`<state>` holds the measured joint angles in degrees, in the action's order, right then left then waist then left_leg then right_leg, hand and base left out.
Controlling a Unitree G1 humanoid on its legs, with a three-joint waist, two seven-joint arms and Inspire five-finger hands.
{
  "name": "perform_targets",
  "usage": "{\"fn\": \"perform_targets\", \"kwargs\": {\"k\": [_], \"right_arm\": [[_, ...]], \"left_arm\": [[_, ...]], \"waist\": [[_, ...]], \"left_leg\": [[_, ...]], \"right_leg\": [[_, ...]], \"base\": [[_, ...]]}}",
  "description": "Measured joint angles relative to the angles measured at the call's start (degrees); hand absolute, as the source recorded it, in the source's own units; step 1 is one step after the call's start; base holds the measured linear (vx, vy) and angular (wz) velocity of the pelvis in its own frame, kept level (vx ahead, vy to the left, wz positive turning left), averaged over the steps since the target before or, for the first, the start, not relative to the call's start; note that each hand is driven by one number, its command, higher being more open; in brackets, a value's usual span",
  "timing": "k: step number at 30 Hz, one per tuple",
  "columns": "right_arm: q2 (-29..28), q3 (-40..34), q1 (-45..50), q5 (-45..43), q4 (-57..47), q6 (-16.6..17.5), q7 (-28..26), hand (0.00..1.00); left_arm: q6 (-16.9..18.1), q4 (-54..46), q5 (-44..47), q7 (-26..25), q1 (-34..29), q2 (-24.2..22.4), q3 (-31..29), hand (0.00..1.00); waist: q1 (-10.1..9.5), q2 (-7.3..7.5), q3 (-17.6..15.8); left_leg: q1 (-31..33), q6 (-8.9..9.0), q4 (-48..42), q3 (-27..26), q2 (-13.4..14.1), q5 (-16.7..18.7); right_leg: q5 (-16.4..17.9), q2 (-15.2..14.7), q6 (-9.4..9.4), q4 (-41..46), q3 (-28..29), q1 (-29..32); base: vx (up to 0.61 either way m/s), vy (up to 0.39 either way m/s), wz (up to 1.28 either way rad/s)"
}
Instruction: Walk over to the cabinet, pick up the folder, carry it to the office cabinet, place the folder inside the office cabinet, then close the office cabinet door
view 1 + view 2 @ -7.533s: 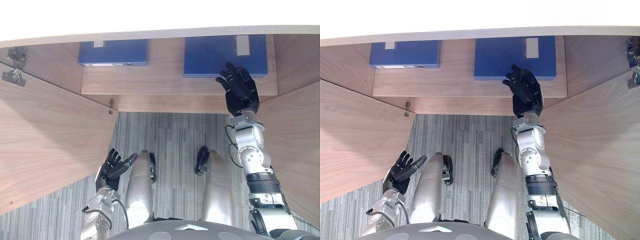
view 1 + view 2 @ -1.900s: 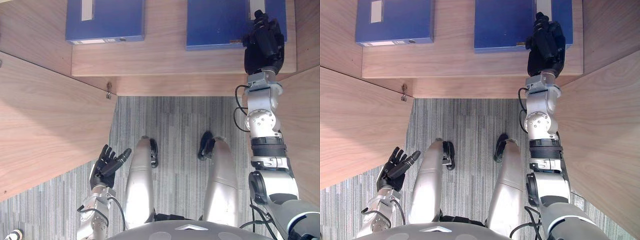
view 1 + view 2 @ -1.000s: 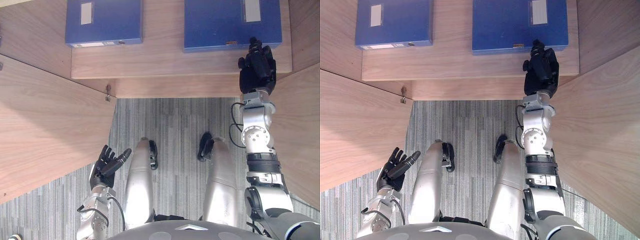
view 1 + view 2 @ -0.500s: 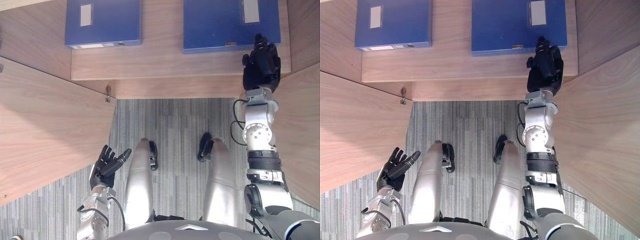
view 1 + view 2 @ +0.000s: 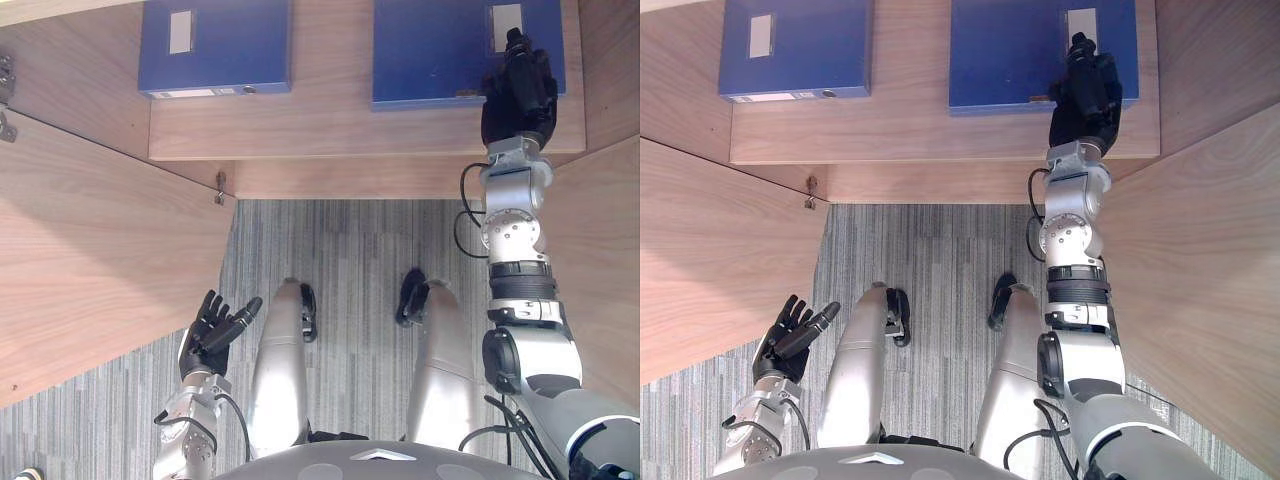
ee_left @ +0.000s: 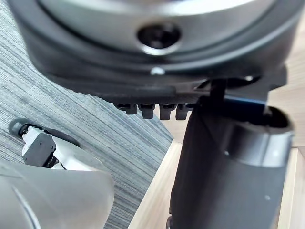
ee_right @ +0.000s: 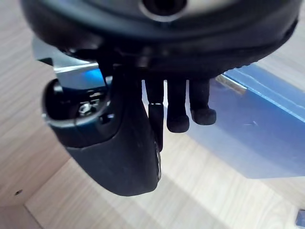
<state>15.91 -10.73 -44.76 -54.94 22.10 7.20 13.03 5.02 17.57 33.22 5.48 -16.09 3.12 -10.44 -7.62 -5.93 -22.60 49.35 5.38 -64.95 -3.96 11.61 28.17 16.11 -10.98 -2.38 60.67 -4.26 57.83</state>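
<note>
The right hand (image 5: 517, 85), fingers relaxed and gripping nothing, sits over the blue folder (image 5: 430, 50)'s near edge, most of the folder lying leftward of its fingers.

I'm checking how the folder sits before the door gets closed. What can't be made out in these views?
- Part of the near edge of the right folder: covered by the right hand in both eye views. Whether the fingers touch it is unclear, even in the right wrist view.
- Far ends of the right folder and the left folder: cut off by the eye views' top edge.
- Print on the left folder's label: too small to read.
</note>
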Motion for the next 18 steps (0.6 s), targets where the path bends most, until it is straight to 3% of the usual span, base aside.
{"fn": "perform_targets", "kwargs": {"k": [18], "right_arm": [[0.0, 0.2, -0.3, 0.0, -0.7, -0.6, 0.1, 0.00]], "left_arm": [[0.0, 0.0, 0.2, -0.1, 0.0, 0.0, 0.0, 1.00]], "waist": [[0.12, 0.02, 0.0]], "left_leg": [[0.1, 0.04, -0.1, 0.1, 0.1, 0.0]], "right_leg": [[0.0, 0.0, -0.01, 0.1, 0.0, 0.1]], "base": [[0.00, 0.000, 0.00]]}}
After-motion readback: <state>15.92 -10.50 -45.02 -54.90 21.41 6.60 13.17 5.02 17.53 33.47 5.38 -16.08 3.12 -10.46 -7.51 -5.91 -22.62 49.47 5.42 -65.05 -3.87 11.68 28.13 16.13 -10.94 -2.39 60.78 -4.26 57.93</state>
